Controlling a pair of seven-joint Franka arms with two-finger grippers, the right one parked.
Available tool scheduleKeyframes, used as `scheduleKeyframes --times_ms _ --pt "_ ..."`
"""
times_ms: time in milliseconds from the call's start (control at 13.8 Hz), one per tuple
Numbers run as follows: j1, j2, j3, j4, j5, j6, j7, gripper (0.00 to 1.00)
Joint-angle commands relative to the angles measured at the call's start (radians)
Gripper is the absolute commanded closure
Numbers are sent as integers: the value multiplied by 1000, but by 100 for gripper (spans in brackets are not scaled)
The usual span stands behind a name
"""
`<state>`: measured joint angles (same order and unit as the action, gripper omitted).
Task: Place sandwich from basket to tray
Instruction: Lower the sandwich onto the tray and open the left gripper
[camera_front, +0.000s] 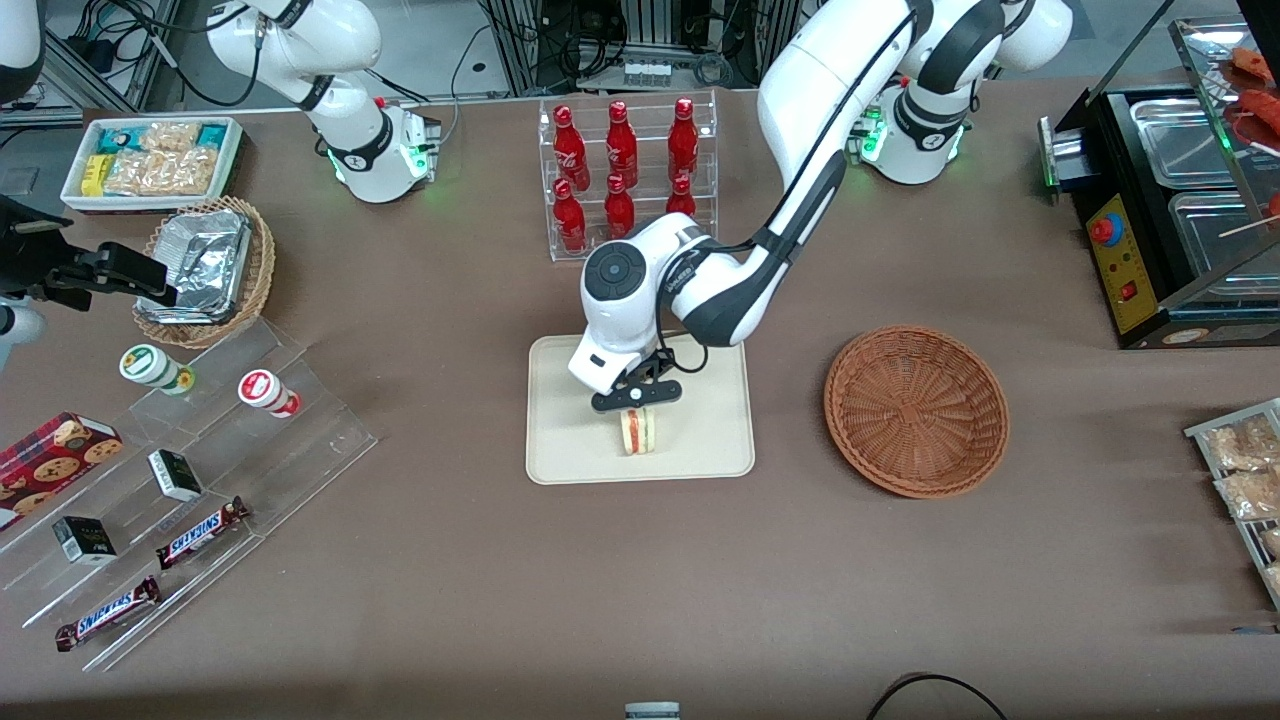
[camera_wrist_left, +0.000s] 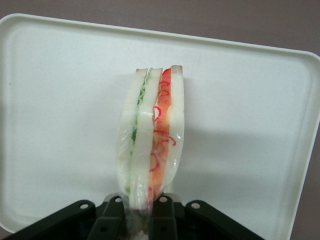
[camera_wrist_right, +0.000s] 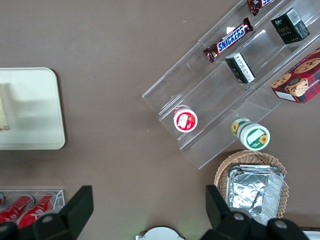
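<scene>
Sandwich (camera_front: 637, 431) is hanging over the tray (camera_front: 560, 450), and the gripper (camera_front: 637, 398) of the left arm is pinching it by one narrow end, with the two fingers closed on the bread near that end only. In the wrist view the sandwich (camera_wrist_left: 152, 140) is standing on its edge with the cut layers facing the camera, and a thin clear wrap seems to be covering it, so the hold may be slippery. I cannot tell if the lower end is already touching the tray (camera_wrist_left: 60, 100) or is hanging just above it. The basket (camera_front: 916, 410) is lying well apart, toward the working arm's end of the table, and nothing is showing inside it, so I am judging that only the release is remaining. The main risk is coming from the upright pose: if the fingers are opening while the sandwich is balancing on a thin edge, it may be tipping over, and falling from any height it could be rolling toward the low rim. Soft bread may also be sticking to one finger and getting dragged when the arm is rising, or the layers may be sliding apart
</scene>
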<state>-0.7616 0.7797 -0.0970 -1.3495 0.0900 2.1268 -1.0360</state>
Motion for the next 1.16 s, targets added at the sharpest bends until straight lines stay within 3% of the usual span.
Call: scheduleKeyframes --times_ms 0,291,364,436,509,1091 --pt "-22 23 17 30 16 -11 -32 100" --pt "-27 49 16 33 14 -7 -53 100" --pt "-27 49 14 33 13 -7 -55 79" --pt "-25 49 16 32 5 -7 -55 4" --pt "-22 47 14 30 4 -7 -53 0" --pt "16 -120 17 41 2 -88 -18 0"
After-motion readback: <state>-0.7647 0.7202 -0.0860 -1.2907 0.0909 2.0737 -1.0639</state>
